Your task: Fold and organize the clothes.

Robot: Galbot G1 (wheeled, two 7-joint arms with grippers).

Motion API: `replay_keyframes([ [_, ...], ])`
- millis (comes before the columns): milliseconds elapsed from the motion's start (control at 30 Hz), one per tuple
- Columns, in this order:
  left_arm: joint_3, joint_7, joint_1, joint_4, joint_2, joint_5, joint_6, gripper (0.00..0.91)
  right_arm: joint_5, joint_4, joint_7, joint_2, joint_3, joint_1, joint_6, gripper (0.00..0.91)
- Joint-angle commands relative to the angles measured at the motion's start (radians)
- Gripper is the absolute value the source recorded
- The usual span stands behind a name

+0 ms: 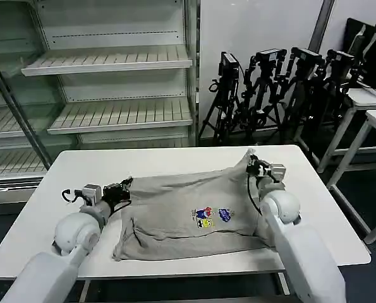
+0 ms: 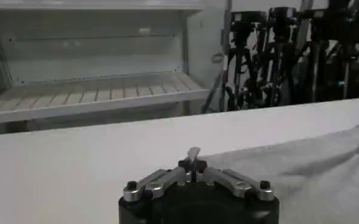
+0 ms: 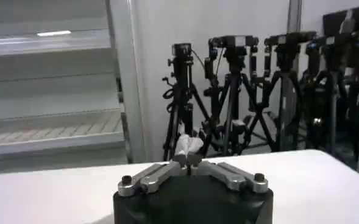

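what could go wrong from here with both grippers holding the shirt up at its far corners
1. The left gripper and right gripper each pinch only a thin bit of the T-shirt; a tug could pull a corner free.
2. The right corner is lifted higher, so the fold may land crooked.
3. The near left hem is already bunched, and folding over it may trap wrinkles.

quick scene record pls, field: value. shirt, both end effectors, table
shirt: light grey T-shirt, partly folded, chest print facing up, lying on the table
table: white, shirt in its middle
left end effector: at the shirt's far left corner, shut on cloth
right end effector: at the shirt's far right corner, shut on cloth that peaks up there
background: bare shelving unit, row of tripods
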Motion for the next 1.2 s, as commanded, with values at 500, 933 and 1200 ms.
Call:
replay_keyframes([
  [500, -0.051, 0.041, 0.318, -0.227, 0.065, 0.131, -0.002, 0.02, -0.067, 0.336, 0.001, -0.049, 0.145, -0.458, -0.028, 0.0],
  [933, -0.052, 0.041, 0.317, -0.185, 0.045, 0.175, -0.003, 0.312, -0.069, 0.317, 0.036, -0.017, 0.14, -0.48, -0.109, 0.907],
  [1200, -0.068, 0.038, 0.321, -0.19, 0.028, 0.173, -0.001, 0.907, -0.068, 0.337, 0.061, -0.009, 0.139, -0.471, -0.119, 0.907],
])
